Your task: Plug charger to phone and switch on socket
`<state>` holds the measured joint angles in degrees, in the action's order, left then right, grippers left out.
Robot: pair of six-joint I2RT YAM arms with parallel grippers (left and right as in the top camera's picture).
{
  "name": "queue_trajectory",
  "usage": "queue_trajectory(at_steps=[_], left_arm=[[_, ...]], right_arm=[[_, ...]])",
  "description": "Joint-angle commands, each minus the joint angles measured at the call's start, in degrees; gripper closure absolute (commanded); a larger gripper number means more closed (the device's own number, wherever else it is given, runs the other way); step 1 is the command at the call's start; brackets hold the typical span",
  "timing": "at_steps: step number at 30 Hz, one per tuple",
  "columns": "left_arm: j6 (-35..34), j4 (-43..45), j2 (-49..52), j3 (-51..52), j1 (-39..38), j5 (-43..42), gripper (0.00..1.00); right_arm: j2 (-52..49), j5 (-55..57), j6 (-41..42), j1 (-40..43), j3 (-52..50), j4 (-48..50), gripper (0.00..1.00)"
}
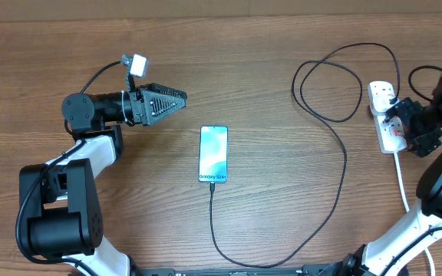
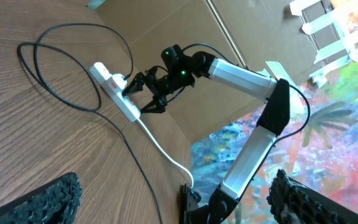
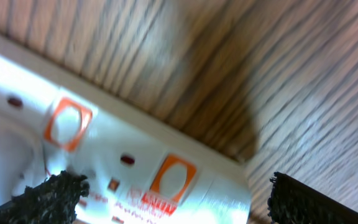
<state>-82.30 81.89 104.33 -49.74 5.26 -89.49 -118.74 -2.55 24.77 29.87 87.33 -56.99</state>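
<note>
On the left, the left gripper [image 1: 179, 98] points to the right, toward the top of the phone. Its jaws are wide open and hold nothing. It is a little way off from the phone, so it looks like it is just waiting out of the way.

In the middle of the table [image 1: 267, 77], the phone [image 1: 213, 154] lies flat with its blue screen up. That makes its bottom edge easy to reach. The thin black charger [image 1: 344, 165] meets that bottom edge. Its small tip looks pushed in, but it is too small to be sure. From there the charger runs down, bends round to the right, goes up in big loose loops and ends at the socket. All that slack means nothing tugs on the phone.

On the right lies the white socket [image 1: 385, 115], with its thick white cord [image 1: 400, 180] trailing down. The right gripper [image 1: 399, 123] is right over it. Its jaws are wide open too, with nothing in them. One finger [image 3: 48, 194] is over the socket and the other is beside it. The red-marked switches [image 3: 174, 176] sit just under it. I think the plugging-in is done and the switch is the job left. A finger has to press the right switch and not slide off.
</note>
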Motion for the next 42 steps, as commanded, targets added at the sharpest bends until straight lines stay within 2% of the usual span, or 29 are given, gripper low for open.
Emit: queue_trajectory(at_steps=[1, 17, 42], left_arm=[[1.36, 0.37, -1.31, -0.24, -0.02, -1.01, 0.0], [1.36, 0.37, -1.31, -0.24, -0.02, -1.01, 0.0], [1.36, 0.39, -1.31, -0.22, -0.02, -1.01, 0.01]], right_arm=[[-0.87, 0.04, -0.83, 1.51, 1.79, 2.12, 0.0], [-0.9, -0.81, -0.63, 0.04, -2.97, 11.19, 0.0], [-0.9, -1.27, -2.6, -4.79, -4.13, 8.98, 0.0]])
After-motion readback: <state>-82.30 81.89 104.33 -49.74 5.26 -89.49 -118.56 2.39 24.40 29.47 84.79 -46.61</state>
